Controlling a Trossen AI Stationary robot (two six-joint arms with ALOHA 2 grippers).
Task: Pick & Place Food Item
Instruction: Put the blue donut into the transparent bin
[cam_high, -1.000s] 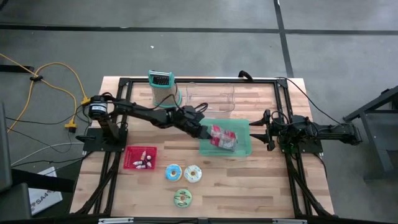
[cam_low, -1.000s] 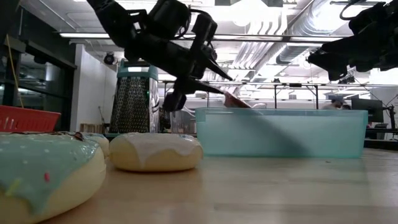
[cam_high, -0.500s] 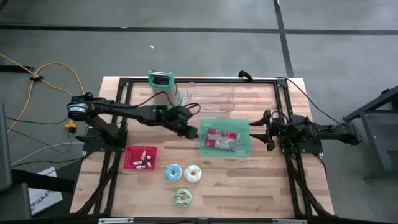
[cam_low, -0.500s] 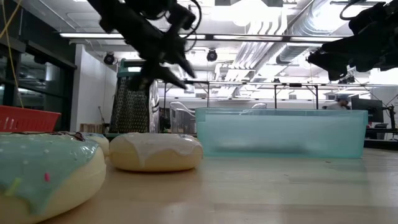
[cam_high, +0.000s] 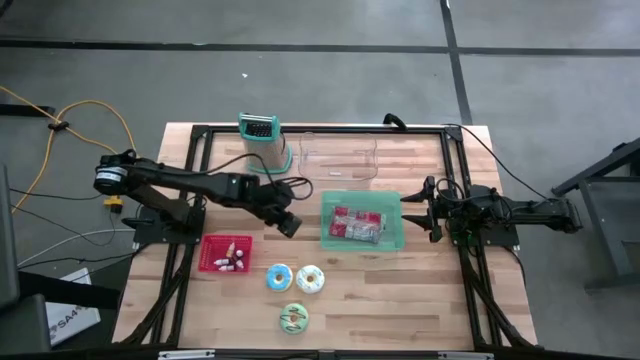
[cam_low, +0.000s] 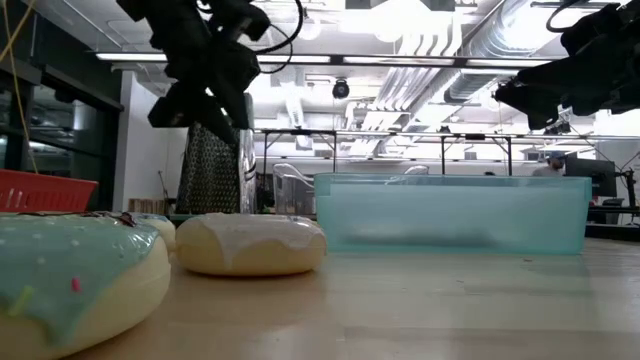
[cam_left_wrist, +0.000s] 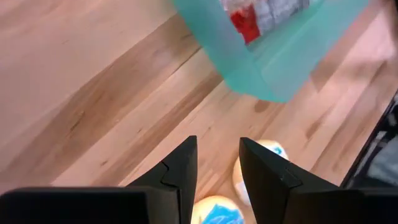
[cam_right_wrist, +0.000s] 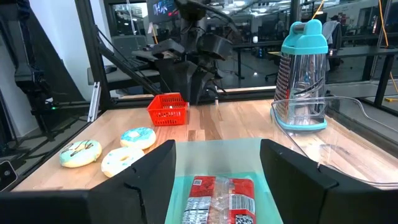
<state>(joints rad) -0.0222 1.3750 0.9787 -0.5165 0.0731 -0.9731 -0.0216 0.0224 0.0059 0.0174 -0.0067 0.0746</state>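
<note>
Red-and-white food packet (cam_high: 354, 224) flat inside teal bin (cam_high: 392, 236)

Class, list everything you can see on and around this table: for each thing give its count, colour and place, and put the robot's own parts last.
Bin: one, translucent teal, table centre.
Snack packet: one, red and white, lying inside the bin.
Basket: one, red, near the left arm's base, small pale items inside.
Doughnuts: three at the front; blue-iced, white-iced, green-iced nearest the edge.
Grater: one, teal-topped metal, standing at the back.
Clear container: one, transparent, beside the grater.
Yellow cable: one, on the floor, left of the table.
Left pincer: dark, open, empty, between basket and bin.
Right pincer: dark, open, parked beside the bin.
</note>
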